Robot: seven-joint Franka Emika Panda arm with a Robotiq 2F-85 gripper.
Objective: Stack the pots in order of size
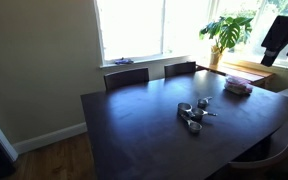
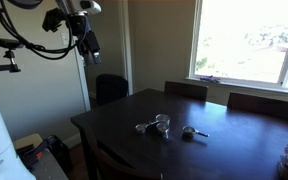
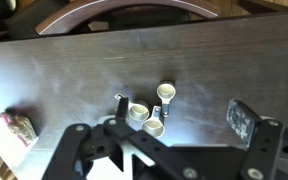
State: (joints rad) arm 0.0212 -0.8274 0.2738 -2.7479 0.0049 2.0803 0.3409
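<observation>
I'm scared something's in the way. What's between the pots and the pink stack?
Nothing: only bare table between the pots and the pink stack, in an exterior view.

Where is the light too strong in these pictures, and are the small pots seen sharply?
In both exterior views the window is washed out white, the table looks very dark, and the pots are small and soft. In the wrist view the pots are clearer, but pale glare lies across the table.
</observation>
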